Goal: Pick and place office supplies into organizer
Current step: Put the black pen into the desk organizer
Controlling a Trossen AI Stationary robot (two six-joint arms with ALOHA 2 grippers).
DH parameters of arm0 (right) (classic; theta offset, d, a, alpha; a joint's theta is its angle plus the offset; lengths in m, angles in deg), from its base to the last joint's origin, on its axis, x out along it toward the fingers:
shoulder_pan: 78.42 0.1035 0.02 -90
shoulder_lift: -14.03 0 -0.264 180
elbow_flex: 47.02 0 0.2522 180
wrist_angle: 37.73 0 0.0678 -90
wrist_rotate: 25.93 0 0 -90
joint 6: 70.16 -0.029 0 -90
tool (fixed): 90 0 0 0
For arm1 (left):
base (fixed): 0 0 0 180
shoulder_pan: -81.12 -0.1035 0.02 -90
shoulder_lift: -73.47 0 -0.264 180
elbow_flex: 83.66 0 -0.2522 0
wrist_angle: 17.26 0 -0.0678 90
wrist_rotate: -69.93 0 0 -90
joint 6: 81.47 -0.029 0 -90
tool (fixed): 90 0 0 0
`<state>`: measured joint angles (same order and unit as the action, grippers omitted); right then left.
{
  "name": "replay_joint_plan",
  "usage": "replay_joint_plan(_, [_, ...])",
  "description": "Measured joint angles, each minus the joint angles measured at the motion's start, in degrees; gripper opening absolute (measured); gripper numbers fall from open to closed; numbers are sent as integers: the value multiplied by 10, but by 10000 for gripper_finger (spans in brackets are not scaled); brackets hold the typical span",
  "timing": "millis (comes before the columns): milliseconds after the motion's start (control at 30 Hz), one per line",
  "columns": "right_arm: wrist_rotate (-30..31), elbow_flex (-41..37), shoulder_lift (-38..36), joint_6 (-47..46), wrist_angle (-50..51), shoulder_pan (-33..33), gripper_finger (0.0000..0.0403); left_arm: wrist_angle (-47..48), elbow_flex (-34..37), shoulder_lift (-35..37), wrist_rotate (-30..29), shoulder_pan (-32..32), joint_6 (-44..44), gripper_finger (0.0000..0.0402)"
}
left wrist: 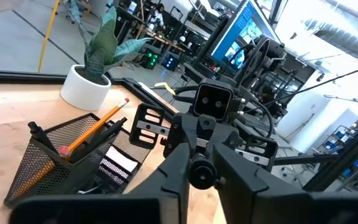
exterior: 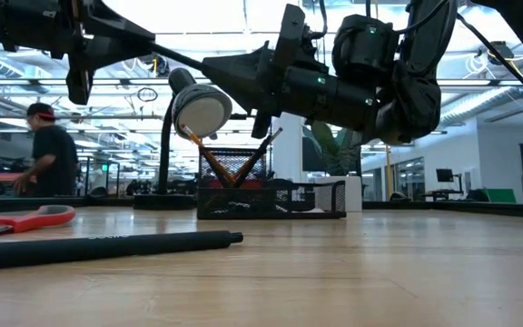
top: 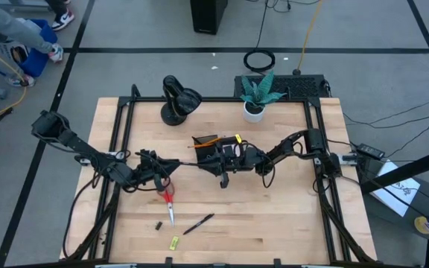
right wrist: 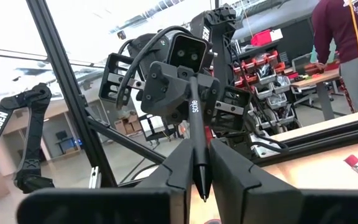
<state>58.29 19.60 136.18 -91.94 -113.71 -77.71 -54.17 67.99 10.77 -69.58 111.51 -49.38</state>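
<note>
A pale wooden table (top: 274,216) is seen under two dark arms. The organizer (left wrist: 48,158) is of black mesh, with orange pencils (left wrist: 92,132) tipped in pink. Red handles are shown on the scissors (top: 168,199), lower left of centre. A black pen (top: 198,223) and a yellow-green piece (top: 174,242) lie lower still. A green-leaved plant stands in a white pot (top: 254,112).

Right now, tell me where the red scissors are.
High view: the red scissors lie on the table's left half, just below the left claw, above the small black clip.
</note>
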Motion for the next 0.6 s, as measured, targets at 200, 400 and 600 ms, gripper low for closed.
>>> replay_joint_plan(200, [0,0,0,2,0,0,36,0,0,0,-1,0,-3,37])
replay_joint_plan(400, [-1,0,0,0,0,0,47,0,0,0,0,0,-10,53])
replay_joint_plan(600, [-40,0,0,2,27,2,49,-7,0,0,9,-7,-28,47])
